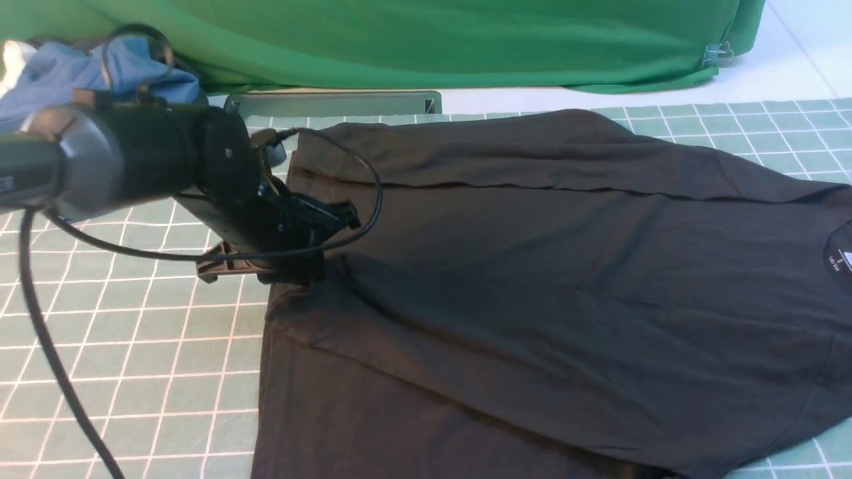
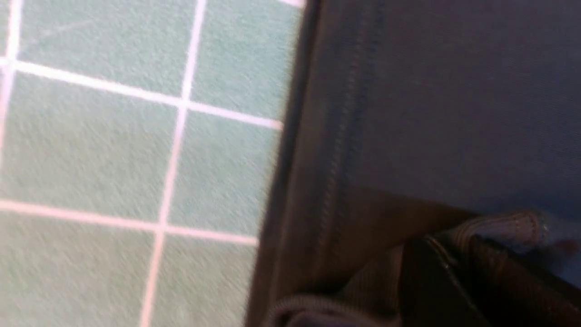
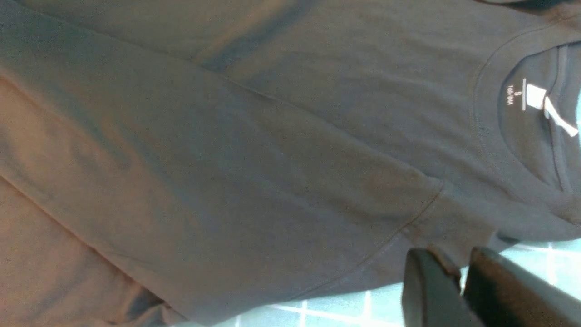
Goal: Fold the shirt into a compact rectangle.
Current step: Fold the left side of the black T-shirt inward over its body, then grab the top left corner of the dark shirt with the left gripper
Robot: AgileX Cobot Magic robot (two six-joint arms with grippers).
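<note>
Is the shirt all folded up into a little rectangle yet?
No, the shirt lies spread wide across the mat, with its neck label showing.

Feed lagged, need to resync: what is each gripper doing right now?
Left gripper: opening at the shirt's hem.
Right gripper: part open and empty, high above the mat.

The shirt [image 1: 532, 279] lies spread on the gridded mat [image 1: 133, 346], with its hem to the left and its collar and neck label [image 1: 840, 261] at the right. The left gripper [image 1: 293, 263] is at the hem and the right gripper [image 3: 454, 265] high above the mat. Behind the mat, at far left, lies a crumpled garment [image 1: 86, 73], with a metal bracket [image 1: 333, 103] just right of it and a draped backdrop [image 1: 399, 33] behind both.
</note>
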